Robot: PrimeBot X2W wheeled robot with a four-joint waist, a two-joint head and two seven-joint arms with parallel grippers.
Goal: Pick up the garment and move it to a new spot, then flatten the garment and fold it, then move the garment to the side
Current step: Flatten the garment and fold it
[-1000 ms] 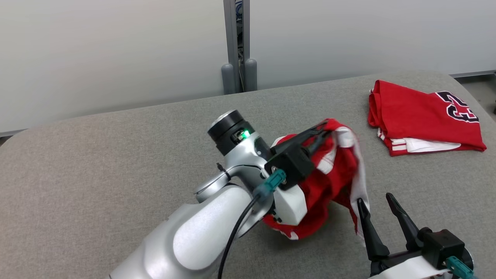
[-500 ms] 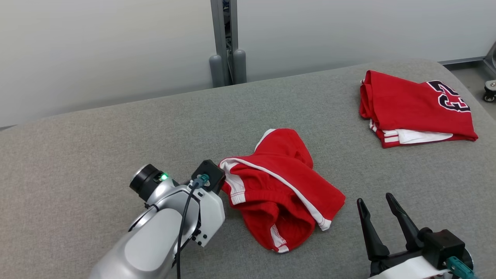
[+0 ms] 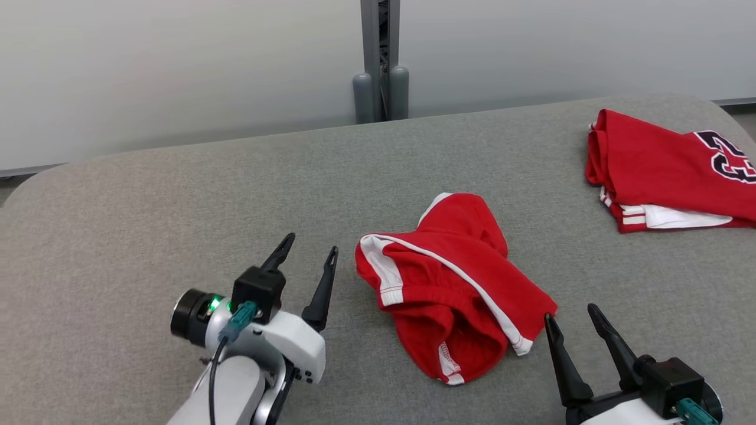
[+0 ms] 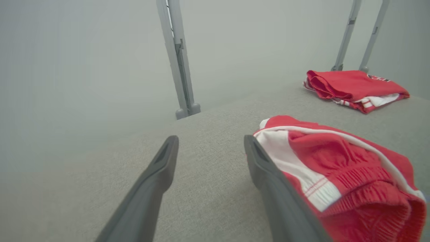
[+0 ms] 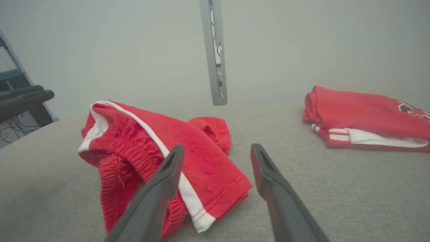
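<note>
The garment (image 3: 455, 283) is a pair of red shorts with white side stripes, lying crumpled on the grey padded table (image 3: 147, 224) near the middle. My left gripper (image 3: 311, 247) stands open just left of it, fingers apart and nothing between them. In the left wrist view the garment (image 4: 339, 168) lies right of the right finger (image 4: 268, 178). At the lower right my right gripper (image 3: 572, 314) is open too, its tips just off the garment's near right corner. The right wrist view shows the garment (image 5: 161, 148) ahead and to the left, partly behind the left finger.
A folded red jersey (image 3: 667, 171) with a dark number lies at the table's far right edge, also seen as the jersey (image 5: 366, 116) in the right wrist view. A grey post (image 3: 381, 59) stands behind the table against a pale wall.
My left gripper carried the garment down, opened and let it go on the table, then drew back to the left. The head camera shifted. The right gripper stayed open in place.
</note>
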